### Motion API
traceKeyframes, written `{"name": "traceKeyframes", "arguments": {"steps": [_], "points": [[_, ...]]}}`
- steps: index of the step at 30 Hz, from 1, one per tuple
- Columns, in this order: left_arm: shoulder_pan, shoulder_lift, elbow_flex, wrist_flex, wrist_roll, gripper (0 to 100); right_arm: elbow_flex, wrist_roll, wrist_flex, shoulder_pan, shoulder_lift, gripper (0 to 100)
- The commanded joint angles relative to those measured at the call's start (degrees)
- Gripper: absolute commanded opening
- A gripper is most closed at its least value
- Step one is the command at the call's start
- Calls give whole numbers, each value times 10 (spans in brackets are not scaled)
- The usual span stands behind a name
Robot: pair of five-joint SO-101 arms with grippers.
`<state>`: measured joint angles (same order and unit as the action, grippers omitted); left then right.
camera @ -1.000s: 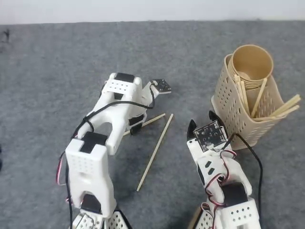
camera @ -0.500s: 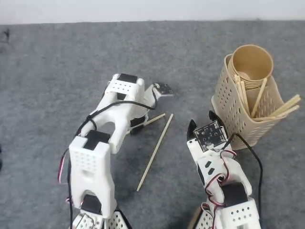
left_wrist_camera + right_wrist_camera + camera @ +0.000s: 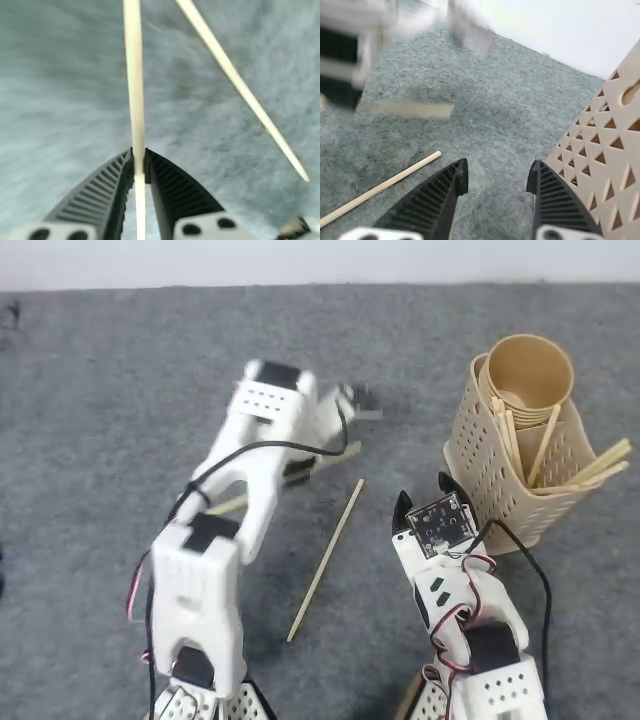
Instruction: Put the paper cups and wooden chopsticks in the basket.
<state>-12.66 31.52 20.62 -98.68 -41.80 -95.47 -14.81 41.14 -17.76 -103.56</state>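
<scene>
basket (image 3: 510, 485) at the counter's (image 3: 100, 390) right, paper cups (image 3: 527, 370) and chopsticks (image 3: 545, 445) inside; loose chopstick (image 3: 325, 560) between the arms, held chopstick (image 3: 133, 75) in left tool (image 3: 139, 152).

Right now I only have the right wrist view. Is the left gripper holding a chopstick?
Observer: Yes. The left gripper is shut on a chopstick.
Operator: What's inside the basket?
Observer: The basket holds a paper cup and several chopsticks, some sticking out over its rim.
Operator: I see one end of a loose chopstick. How does the rest lie?
Observer: The loose chopstick lies flat on the mat, touching neither the left gripper nor the right gripper.
</scene>
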Motion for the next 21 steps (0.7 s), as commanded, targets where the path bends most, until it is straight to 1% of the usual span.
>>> {"name": "traceKeyframes", "arguments": {"steps": [1, 4, 9, 11, 14, 17, 19, 21], "points": [[-33, -193, 53, -18, 12, 12, -9, -23, -12, 2, -5, 210], [-67, -287, 87, -13, 16, 12, -9, -34, -12, 2, -5, 210], [-147, -369, 153, 72, 131, 12, -9, -34, -12, 1, -5, 210], [-200, -389, 163, 110, 142, 13, -9, -34, -11, 1, -5, 210], [-271, -420, 167, 203, 145, 14, -9, -34, -10, 1, -5, 210], [-317, -433, 167, 300, 161, 14, -9, -34, -10, 1, -5, 210], [-338, -432, 167, 338, 217, 14, -9, -34, -10, 1, -5, 210], [-356, -425, 161, 358, 287, 14, -9, -34, -9, 1, -5, 210]]}}
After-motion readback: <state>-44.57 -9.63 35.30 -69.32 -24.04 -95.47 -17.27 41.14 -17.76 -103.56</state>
